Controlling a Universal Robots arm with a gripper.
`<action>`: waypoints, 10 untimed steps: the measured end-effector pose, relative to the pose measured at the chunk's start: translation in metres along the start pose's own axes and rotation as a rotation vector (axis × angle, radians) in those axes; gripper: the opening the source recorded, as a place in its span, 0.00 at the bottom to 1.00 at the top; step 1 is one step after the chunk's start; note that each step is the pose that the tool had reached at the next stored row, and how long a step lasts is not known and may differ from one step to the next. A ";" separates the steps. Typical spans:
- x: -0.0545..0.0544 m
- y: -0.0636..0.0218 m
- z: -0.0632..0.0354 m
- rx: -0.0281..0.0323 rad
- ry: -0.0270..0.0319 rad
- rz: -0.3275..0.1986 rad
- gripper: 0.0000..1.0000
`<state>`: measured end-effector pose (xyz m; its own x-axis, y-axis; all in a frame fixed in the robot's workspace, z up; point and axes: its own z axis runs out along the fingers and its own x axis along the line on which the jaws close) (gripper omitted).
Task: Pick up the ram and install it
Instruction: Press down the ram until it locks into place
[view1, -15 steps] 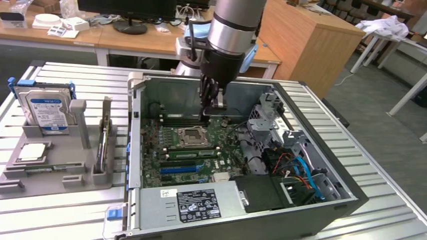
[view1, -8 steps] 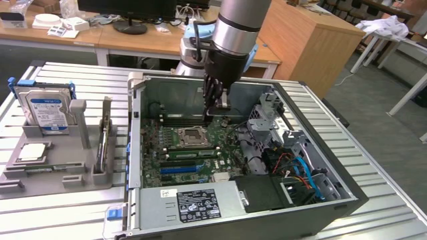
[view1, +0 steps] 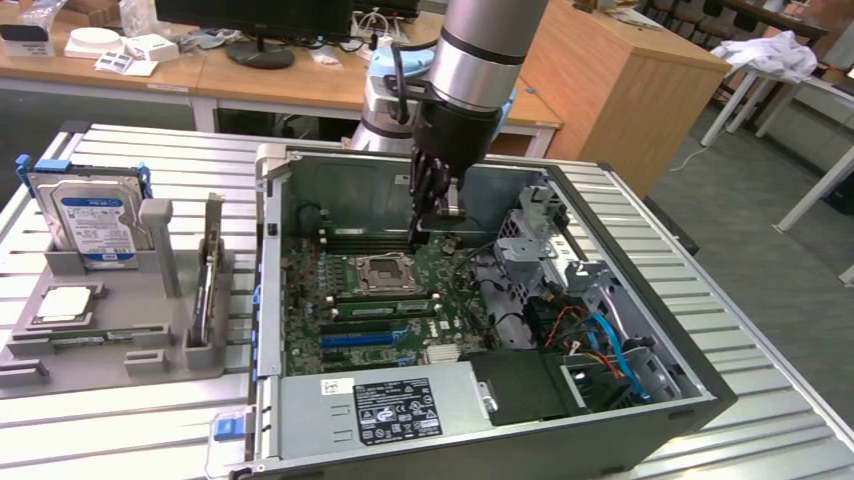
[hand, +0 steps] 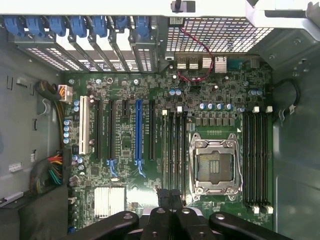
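- My gripper (view1: 437, 215) hangs inside the open computer case (view1: 694, 385), well above the motherboard (view1: 350, 330), on the near side of the empty CPU socket (view1: 386, 270).
- My fingers (hand: 170, 197) are pressed together; I cannot tell whether anything thin sits between them.
- In the wrist view the fingertips sit over the bank of memory slots (hand: 175, 150) beside the socket, between it and the blue expansion slot (hand: 139, 140).
- A second bank of memory slots (hand: 257, 160) lies on the other side of the socket.
- On the grey holder tray (view1: 120, 340), at the exterior view's left and outside the case, a green ram (view1: 80, 338) stick lies flat in a groove, well apart from my gripper.
- A hard drive (view1: 91, 222) stands upright at the far end of that tray.
- A thin board (view1: 207, 285) stands on edge in a slot at the tray's right side.
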<state>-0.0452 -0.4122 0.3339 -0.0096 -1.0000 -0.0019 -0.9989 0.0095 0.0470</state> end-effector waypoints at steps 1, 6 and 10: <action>0.000 0.0000 0.0000 0.0000 -0.0001 0.000 0.11; 0.000 0.0000 0.0000 0.0001 -0.0001 0.000 0.11; 0.000 0.0000 0.0000 0.0000 0.0000 0.000 0.11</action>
<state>-0.0452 -0.4122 0.3339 -0.0096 -1.0000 -0.0020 -0.9989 0.0095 0.0470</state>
